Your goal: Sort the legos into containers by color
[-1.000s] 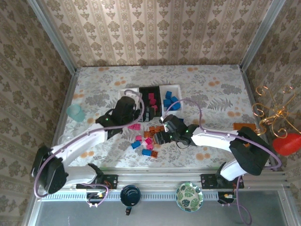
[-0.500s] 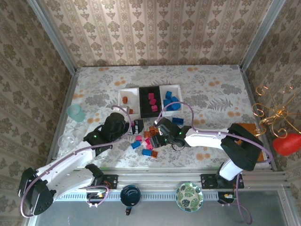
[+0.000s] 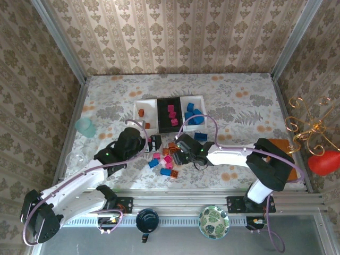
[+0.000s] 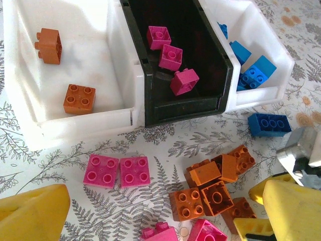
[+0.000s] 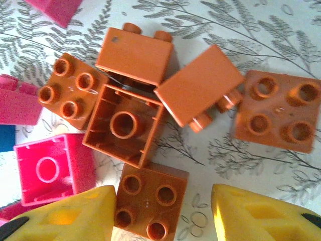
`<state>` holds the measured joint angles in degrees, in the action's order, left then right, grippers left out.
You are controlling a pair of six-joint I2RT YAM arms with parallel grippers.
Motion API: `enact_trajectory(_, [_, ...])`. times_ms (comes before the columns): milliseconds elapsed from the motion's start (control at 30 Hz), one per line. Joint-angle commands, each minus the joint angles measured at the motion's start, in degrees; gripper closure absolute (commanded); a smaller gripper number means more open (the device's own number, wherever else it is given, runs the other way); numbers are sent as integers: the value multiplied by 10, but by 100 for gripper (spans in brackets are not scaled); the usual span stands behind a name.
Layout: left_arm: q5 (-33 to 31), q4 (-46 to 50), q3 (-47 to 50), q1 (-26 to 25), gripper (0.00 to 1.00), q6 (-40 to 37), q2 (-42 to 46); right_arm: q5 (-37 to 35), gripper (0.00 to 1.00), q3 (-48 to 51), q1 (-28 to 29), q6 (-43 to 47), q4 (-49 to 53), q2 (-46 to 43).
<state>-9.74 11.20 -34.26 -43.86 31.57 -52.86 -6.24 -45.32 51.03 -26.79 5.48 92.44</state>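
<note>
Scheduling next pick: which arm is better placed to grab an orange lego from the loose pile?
Right, probably. The right arm holds its jaws open close over the orange pile, one orange lego between them. The left arm has open jaws too, but farther back, with pink legos in between.

The top external camera looks steeply down from high behind the arm bases on the whole fern-patterned desk [image 3: 239, 106]. The left wrist camera looks down past the left arm's yellow fingers [image 4: 30, 216], fairly near, at three shallow rectangular plastic trays [image 4: 128, 75] and a cluster of small orange plastic bricks [image 4: 215, 183]. The right wrist camera faces straight down between the right arm's yellow fingers [image 5: 65, 216], very close on that cluster, which all three views share.
</note>
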Motion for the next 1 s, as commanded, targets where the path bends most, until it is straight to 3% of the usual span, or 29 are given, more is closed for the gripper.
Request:
enact_trajectory(0, [-10,8,13,-3,0,9,8,-42,47,31,-6,-11,55,-31])
enact_trajectory(67, [-11,8,15,-3,0,11,8,-32,45,37,-7,-5,50,-47])
enact_trajectory(233, [-9,4,15,-3,0,13,10,-7,27,35,-4,12,18,-71])
enact_trajectory(400, [-15,6,16,-3,0,13,16,0,26,10,-3,16,14,-27])
enact_trajectory(667, [-26,25,17,-1,0,13,24,-5,42,1,-2,14,25,13])
enact_trajectory(800, [-33,32,18,0,0,13,30,3,58,3,-2,35,27,-18])
enact_trajectory(967, [-60,46,24,1,0,20,47,42,67,-23,-4,79,32,-82])
